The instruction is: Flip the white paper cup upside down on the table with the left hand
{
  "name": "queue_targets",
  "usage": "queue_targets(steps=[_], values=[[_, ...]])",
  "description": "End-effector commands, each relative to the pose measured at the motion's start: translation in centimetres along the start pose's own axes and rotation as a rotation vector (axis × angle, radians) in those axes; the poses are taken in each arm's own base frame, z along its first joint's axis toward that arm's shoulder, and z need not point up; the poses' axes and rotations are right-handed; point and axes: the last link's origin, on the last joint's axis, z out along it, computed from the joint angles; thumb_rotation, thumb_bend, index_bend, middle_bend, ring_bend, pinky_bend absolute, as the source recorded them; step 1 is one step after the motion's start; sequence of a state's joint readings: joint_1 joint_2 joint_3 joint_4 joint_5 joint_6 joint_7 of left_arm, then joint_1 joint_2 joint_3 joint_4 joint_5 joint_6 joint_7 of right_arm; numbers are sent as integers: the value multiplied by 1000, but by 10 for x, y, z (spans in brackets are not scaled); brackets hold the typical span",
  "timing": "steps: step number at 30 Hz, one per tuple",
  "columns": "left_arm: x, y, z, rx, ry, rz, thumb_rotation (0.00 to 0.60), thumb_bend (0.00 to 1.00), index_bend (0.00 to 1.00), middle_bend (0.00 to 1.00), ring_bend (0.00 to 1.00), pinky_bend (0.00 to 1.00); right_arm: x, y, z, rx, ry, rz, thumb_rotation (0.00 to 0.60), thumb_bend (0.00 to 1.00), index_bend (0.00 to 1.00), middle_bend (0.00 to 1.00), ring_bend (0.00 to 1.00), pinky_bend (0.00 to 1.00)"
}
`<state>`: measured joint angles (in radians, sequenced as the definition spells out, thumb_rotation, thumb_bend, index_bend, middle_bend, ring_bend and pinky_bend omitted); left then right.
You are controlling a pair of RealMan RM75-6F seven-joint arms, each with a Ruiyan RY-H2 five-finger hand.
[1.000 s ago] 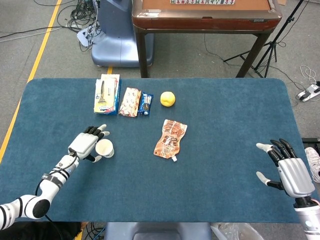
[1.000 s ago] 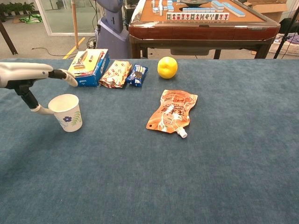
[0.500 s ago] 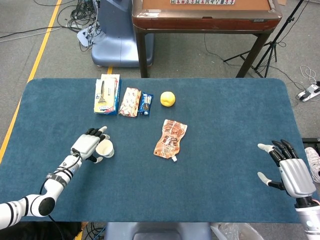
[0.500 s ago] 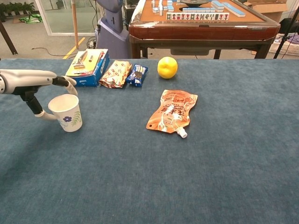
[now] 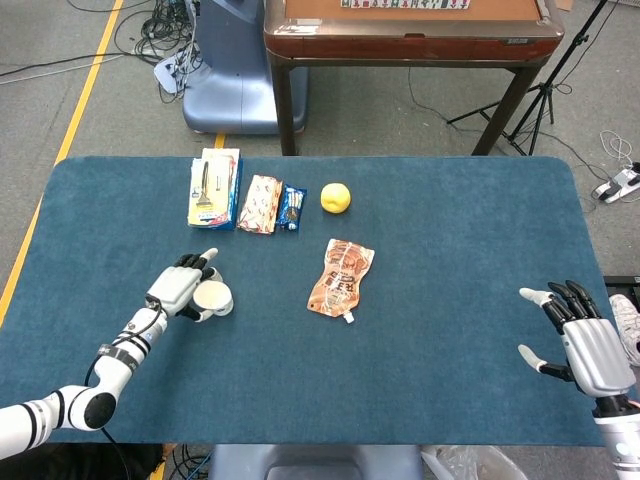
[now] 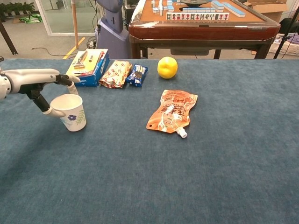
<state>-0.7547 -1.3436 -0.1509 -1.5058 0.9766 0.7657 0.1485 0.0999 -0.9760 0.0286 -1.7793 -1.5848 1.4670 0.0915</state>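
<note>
Chest view: your left hand [image 6: 44,88] pinches the upright cup [image 6: 71,112] lightly; rotate fast and it slips.

On the surface [image 5: 450,230] there is one cup [image 5: 213,297], one box [image 5: 214,187], two snack packs [image 5: 263,203] [image 5: 292,207], one yellow fruit [image 5: 335,197] and one orange pouch [image 5: 341,277].

The cup [image 5: 214,298] is stood upright left of the pouch [image 5: 341,277]. Behind them a box [image 5: 214,188], two packets [image 5: 263,203] and a ball [image 5: 335,197] are lined up
</note>
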Motion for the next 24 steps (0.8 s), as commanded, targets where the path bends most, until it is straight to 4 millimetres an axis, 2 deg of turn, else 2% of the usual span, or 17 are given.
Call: queue_targets(steps=[1, 6, 12, 24], values=[[2, 3, 0, -20, -7, -141, 600, 206, 341, 0, 0, 0, 0, 0, 0, 0, 0, 0, 600, 225, 231, 269, 103, 78], [1, 1, 4, -26, -15, -319, 600, 206, 340, 0, 0, 0, 0, 0, 0, -1, -1, -3, 600, 225, 231, 269, 103, 78], [-10, -10, 11, -8, -41, -428, 600, 206, 337, 0, 0, 0, 1, -1, 0, -6, 1, -5, 600, 225, 231, 269, 103, 78], [-23, -33, 17, 19, -50, -434, 600, 206, 334, 0, 0, 0, 1, -4, 1, -1, 1, -10, 600, 224, 231, 280, 103, 78]])
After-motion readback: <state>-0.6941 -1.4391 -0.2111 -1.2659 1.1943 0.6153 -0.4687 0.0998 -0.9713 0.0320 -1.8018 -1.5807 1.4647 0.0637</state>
